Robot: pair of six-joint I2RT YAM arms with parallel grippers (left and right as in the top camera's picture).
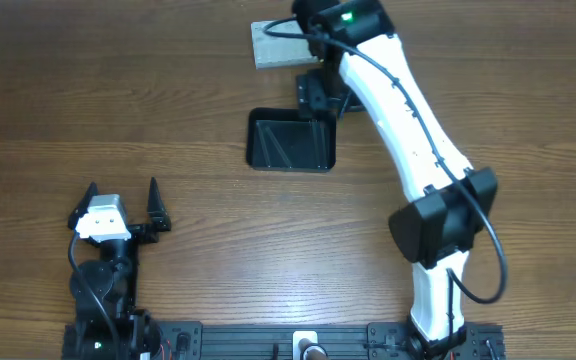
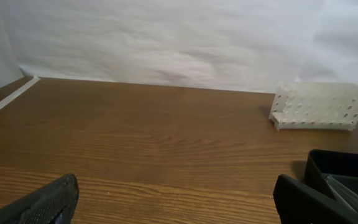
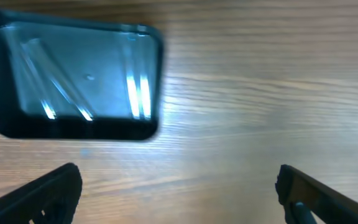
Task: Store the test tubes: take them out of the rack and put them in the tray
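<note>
The white perforated rack (image 1: 278, 45) stands at the far middle of the table, and I see no tubes in it; it is also visible in the left wrist view (image 2: 319, 107). The black tray (image 1: 290, 140) sits just in front of it and holds several clear test tubes (image 3: 55, 99). My right gripper (image 1: 320, 98) hovers by the tray's far right corner, open and holding nothing (image 3: 179, 199), with the tray (image 3: 5, 121) ahead of its fingers. My left gripper (image 1: 123, 205) is open and empty near its base, far from the tray (image 2: 344, 163).
Bare wooden tabletop (image 1: 118, 110) lies all around the tray and rack. A white wall (image 2: 166, 37) rises behind the table's far edge. The right arm's white link (image 1: 408, 120) slants across the right half.
</note>
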